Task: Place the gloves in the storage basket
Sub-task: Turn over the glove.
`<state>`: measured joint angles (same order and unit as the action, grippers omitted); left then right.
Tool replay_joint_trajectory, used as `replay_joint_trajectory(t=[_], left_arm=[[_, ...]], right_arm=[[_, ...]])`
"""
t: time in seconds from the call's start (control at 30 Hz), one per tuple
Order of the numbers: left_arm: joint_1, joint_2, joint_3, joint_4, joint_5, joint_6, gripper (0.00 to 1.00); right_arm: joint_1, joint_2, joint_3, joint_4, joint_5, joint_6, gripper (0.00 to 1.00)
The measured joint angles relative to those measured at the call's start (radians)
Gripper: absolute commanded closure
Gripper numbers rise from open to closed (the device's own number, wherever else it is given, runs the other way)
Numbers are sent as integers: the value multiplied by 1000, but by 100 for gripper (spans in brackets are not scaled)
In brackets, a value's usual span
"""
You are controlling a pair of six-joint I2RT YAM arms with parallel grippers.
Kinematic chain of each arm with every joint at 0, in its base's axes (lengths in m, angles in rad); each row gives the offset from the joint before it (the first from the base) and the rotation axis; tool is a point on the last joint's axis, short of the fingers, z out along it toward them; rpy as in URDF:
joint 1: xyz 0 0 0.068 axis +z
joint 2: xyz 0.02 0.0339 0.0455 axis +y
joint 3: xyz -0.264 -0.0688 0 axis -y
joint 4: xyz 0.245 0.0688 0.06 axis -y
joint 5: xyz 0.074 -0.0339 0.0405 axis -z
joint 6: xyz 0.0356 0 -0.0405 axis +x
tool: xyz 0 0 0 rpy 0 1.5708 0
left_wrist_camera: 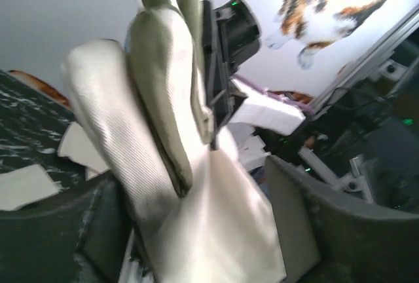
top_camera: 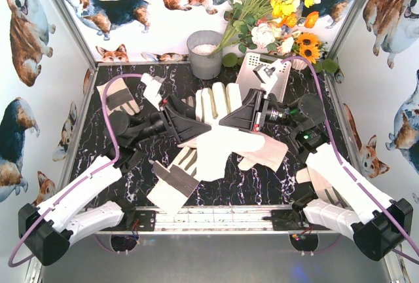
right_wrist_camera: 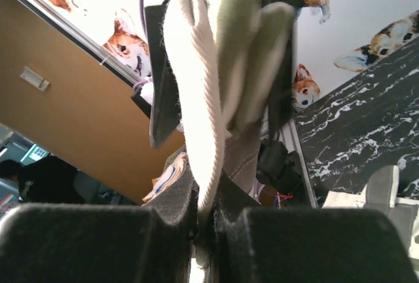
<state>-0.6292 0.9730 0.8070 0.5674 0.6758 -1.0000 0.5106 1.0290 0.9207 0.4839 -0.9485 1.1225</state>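
Woven cream fabric glove (top_camera: 216,99), fingers upright, held aloft; pinched tight in right gripper (right_wrist_camera: 200,221), left gripper (left_wrist_camera: 193,188) spread wide either side. Slotted white plastic basket (top_camera: 252,73) behind.

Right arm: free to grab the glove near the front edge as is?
Probably not yet: right gripper is shut on the raised glove, so the front glove must wait until that is released.

Whole table (top_camera: 262,188) viewed from above and behind, looking down and forward, each wrist view taken very close, low and tilted upward, the two faced towards one another, one raised glove (top_camera: 216,103) (left_wrist_camera: 163,139) (right_wrist_camera: 209,86) shared by all three views.
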Motion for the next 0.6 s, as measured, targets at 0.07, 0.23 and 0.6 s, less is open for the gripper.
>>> replay_joint_trajectory(t=[0.07, 0.23, 0.6], left_arm=[[0, -12, 0, 13, -3, -4, 74], [-1, -28, -5, 22, -34, 12, 100], [-2, -134, -21, -133, -199, 93, 100]], right_arm=[[0, 0, 0, -32, 0, -23, 100], [0, -7, 11, -146, 5, -89, 72], [0, -39, 16, -294, 8, -176, 40]])
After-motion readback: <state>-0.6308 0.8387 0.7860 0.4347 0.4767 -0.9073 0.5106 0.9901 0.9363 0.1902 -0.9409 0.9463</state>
